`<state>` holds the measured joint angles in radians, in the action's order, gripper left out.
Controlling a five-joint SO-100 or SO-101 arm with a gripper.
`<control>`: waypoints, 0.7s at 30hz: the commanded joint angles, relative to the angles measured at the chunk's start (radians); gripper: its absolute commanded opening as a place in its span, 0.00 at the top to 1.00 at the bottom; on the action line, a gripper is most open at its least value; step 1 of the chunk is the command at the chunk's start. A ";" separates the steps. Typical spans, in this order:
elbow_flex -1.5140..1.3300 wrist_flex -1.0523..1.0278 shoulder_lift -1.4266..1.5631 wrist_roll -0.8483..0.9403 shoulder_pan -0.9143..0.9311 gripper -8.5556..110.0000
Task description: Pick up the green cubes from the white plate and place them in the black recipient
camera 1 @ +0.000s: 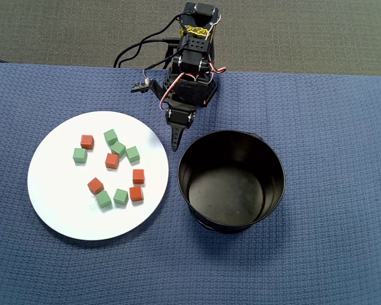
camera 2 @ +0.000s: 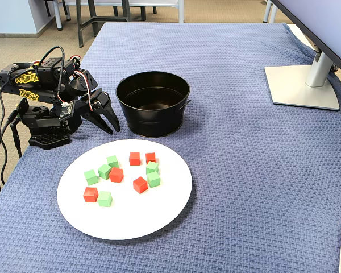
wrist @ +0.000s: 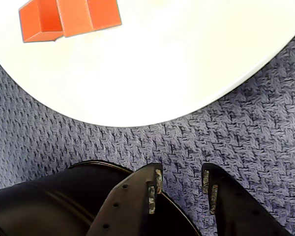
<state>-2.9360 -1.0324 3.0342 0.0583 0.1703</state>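
Several green cubes (camera 1: 119, 149) (camera 2: 104, 170) lie scattered on the white plate (camera 1: 57, 190) (camera 2: 131, 219), mixed with red-orange cubes (camera 1: 112, 161) (camera 2: 116, 174) of the same size. The black recipient (camera 1: 197, 159) (camera 2: 153, 122) stands empty right of the plate in the overhead view. My gripper (camera 1: 175, 146) (camera 2: 112, 129) hovers low over the cloth between the plate's edge and the pot's rim, open, with nothing between its fingers. The wrist view shows the gripper (wrist: 182, 182), the pot's wall (wrist: 49, 206), the plate's edge (wrist: 162, 73) and two red-orange cubes (wrist: 71, 17); no green cube shows there.
A blue woven cloth (camera 1: 317, 127) covers the table. The arm's base (camera 1: 193, 51) and cables (camera 1: 136, 51) sit at the table's far edge in the overhead view. A monitor's grey stand (camera 2: 301, 85) occupies the far right in the fixed view.
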 commanded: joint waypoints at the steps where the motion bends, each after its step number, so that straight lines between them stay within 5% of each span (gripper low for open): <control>1: 0.083 0.098 -0.140 0.167 -0.121 0.93; 12: 0.098 0.069 -0.141 0.193 -0.129 0.93; 21: 0.445 -0.356 -0.150 0.434 -0.023 0.93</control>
<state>-2.6615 -1.2594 2.9023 0.3451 0.0736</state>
